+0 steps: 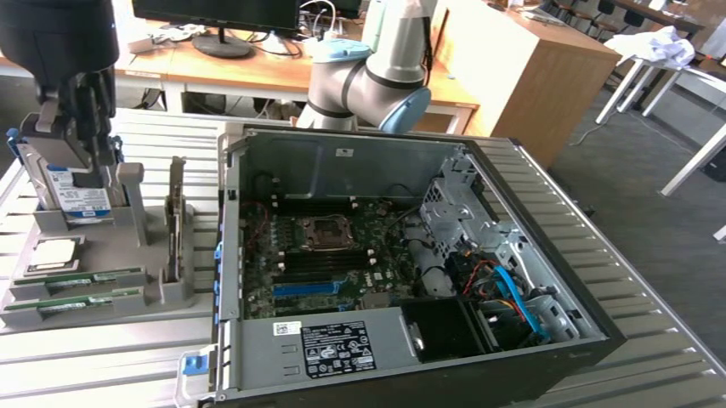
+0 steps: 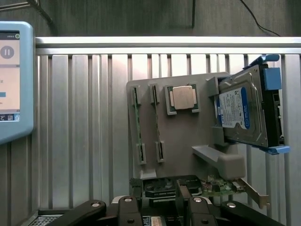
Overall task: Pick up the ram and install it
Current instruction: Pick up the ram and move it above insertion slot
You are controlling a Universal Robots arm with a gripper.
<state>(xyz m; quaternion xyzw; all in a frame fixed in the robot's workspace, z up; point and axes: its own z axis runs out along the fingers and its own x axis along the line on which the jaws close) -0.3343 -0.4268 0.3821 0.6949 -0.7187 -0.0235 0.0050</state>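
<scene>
Two ram sticks, thin and green, stand on edge in slots of a grey holder at the exterior view's left: one ram stick and a second ram stick in front of it. In the wrist view both rams appear edge-on. My gripper hangs over the holder's far end, above the hard drive and apart from the rams. Its jaws stand open with nothing between them, and the fingers frame the wrist view's edge. The motherboard lies exposed in the open computer case.
The holder also carries an upright hard drive, a square silver processor and a tall dark expansion card. The arm's base rises behind the case. A tablet screen lies on the ribbed metal table.
</scene>
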